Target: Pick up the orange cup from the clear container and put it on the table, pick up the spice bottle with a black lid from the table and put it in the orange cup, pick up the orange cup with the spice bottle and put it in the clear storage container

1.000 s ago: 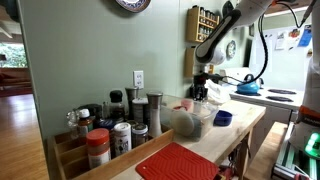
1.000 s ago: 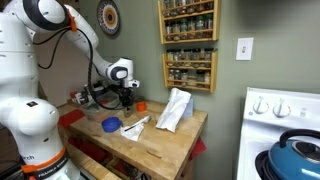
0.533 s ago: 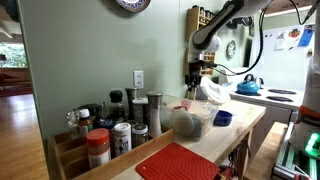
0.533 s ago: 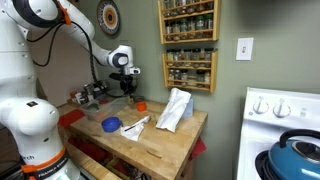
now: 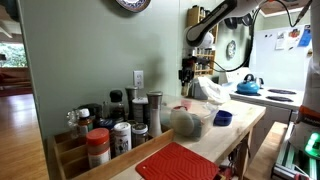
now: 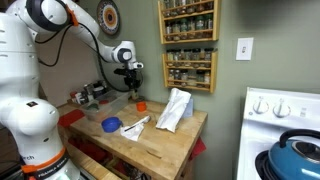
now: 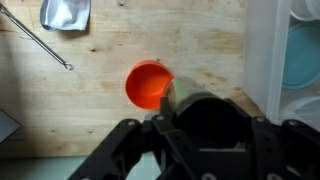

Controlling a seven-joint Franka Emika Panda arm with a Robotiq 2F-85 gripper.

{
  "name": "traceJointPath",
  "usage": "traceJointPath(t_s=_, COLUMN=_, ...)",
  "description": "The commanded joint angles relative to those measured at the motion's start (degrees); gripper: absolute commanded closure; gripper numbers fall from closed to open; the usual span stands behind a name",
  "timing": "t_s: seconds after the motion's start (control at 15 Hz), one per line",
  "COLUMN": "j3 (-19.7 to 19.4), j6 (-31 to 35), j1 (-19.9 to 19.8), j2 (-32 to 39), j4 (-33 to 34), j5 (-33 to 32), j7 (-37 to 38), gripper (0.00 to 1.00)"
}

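The pincer (image 6: 131,83), clamped round the spice bottle (image 7: 204,112), hangs above and slightly aside of the orange cup (image 7: 147,85) standing upright on the desk (image 7: 80,110), so dropping the bottle in is the step in hand; next it needs centring over the mouth, then lowering.

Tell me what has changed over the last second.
The gripper has risen well clear of the table, shifting slightly sideways, with what looks like the spice bottle clamped between its jaws; it now hangs just above the orange cup. Nothing was newly grabbed or let go. The orange cup, the blue cup and the clear container stayed where they were.
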Motion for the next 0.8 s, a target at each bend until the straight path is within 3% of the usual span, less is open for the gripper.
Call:
traceJointPath(t_s=0.0, j3=-0.50, j6=-1.12, j1=-0.41, j2=3.08, j4=2.02, j5=-3.24, j7=1.45, gripper=0.70)
traceJointPath(t_s=0.73, j3=-1.83, j6=6.65, j1=-0.79, j2=6.42, j4=0.33, j5=-4.08, j7=3.44, gripper=0.70)
